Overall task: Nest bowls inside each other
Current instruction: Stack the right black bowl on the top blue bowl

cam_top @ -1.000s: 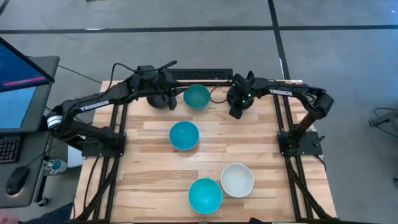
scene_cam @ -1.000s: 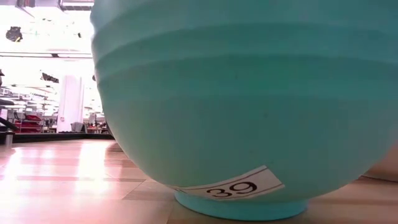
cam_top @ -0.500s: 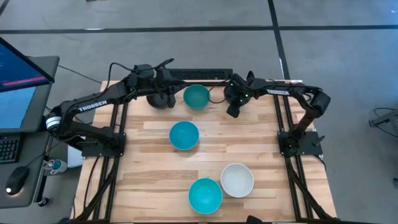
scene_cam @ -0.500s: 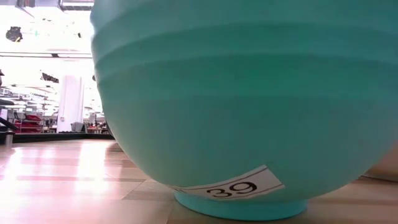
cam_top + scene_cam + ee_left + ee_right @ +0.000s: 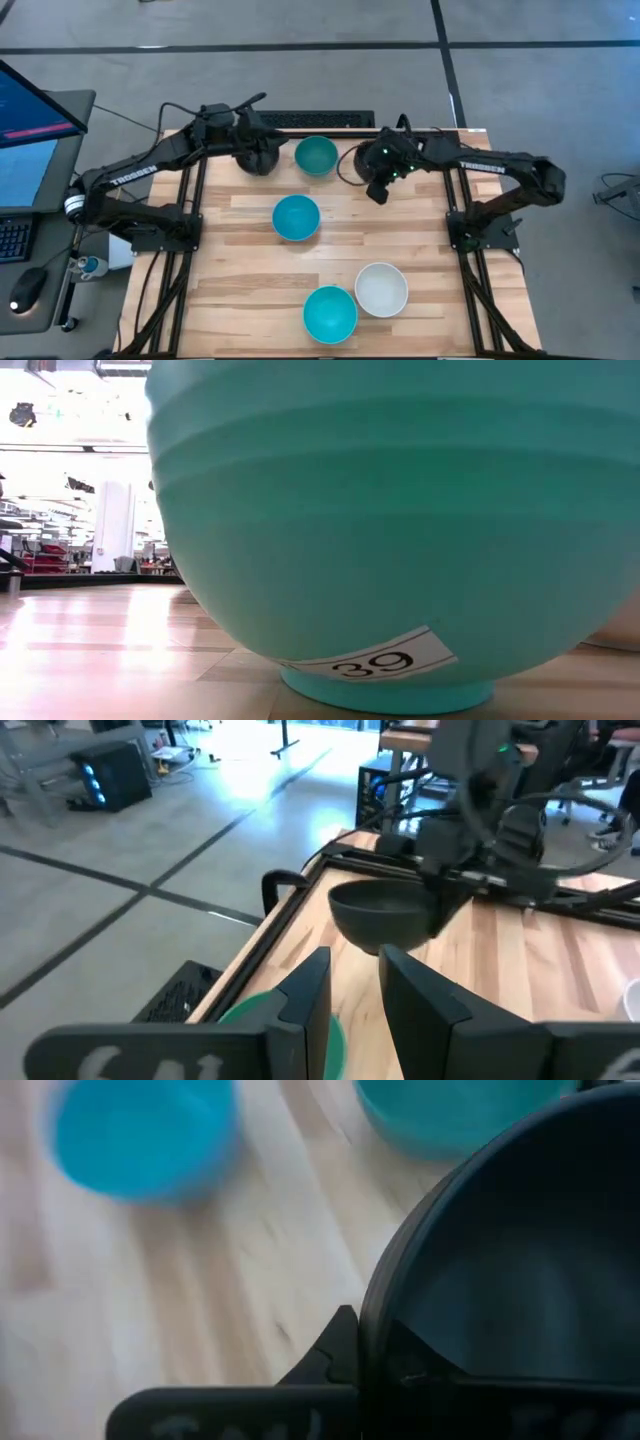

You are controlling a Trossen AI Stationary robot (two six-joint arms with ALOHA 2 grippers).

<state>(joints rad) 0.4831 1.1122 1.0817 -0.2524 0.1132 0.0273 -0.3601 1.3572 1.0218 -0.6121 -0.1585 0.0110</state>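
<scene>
My right gripper [image 5: 383, 172] is at the far right of the table, shut on a black bowl [image 5: 385, 915]. The left wrist view shows this bowl upright, apparently a little above the wood. A second black bowl [image 5: 258, 157] stands at the far left, under my left gripper [image 5: 355, 1005], which is slightly open with nothing between its fingers. A teal-green bowl [image 5: 316, 155] stands between the two arms. One cyan bowl [image 5: 296, 217] stands mid-table. Another cyan bowl [image 5: 330, 313] and a white bowl [image 5: 381, 289] stand near the front edge. My right gripper holds the black bowl by its rim [image 5: 372, 1342], one finger [image 5: 335, 1352] outside the wall and the other hidden inside the bowl. The bowl stays upright, mouth up. In the left wrist view it seems clear of the table, though I cannot be sure.
In the low view a cyan bowl [image 5: 400, 530] with a label reading 39 fills almost the whole picture. A keyboard [image 5: 315, 120] lies beyond the table's far edge. Bare wood [image 5: 240, 290] lies at the near left.
My right gripper has moved a little toward the table's near edge with the black bowl, and its arm's elbow has swung out toward the right. My left arm has drawn back slightly toward the table's left edge. The other bowls have stayed in place.
</scene>
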